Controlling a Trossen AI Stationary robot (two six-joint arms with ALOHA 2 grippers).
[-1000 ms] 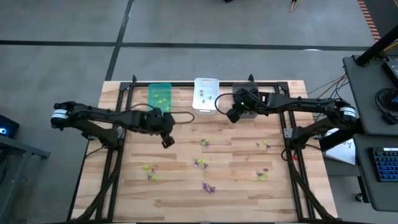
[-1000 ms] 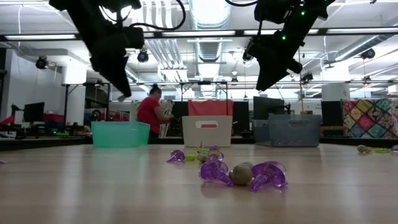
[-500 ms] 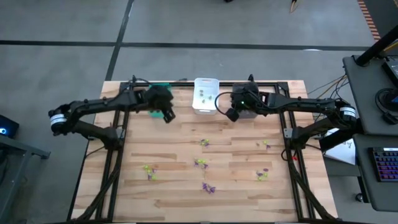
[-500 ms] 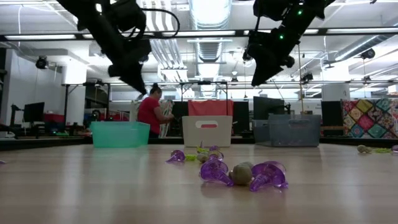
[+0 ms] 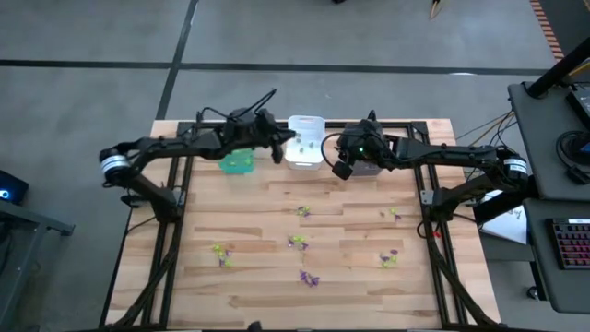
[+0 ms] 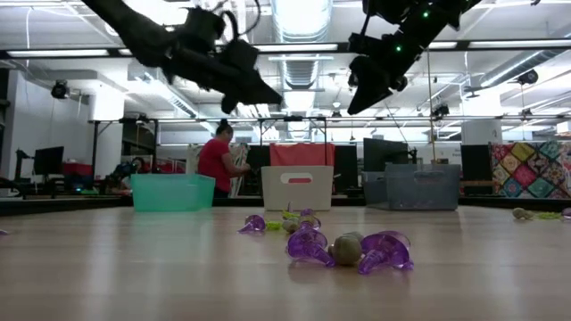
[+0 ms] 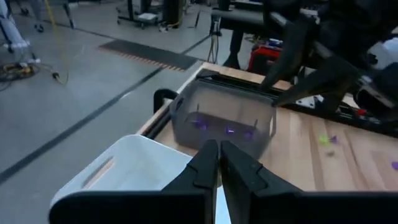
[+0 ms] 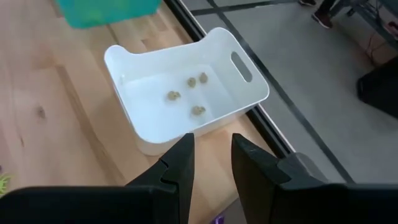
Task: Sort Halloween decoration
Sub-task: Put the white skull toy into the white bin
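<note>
Halloween decoration (image 5: 297, 242) — tiny spiky trinkets, purple and yellow-green, scattered

Overhead view straight down, low view level across the table (image 5: 277, 240), both wrist views near the white bin (image 8: 186, 93)

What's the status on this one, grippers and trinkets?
Left gripper shut, holding a trinket, above the white bin. Right gripper part open, empty, beside that bin. Trinkets scattered mid-table, some already binned. Nothing in the way.
</note>
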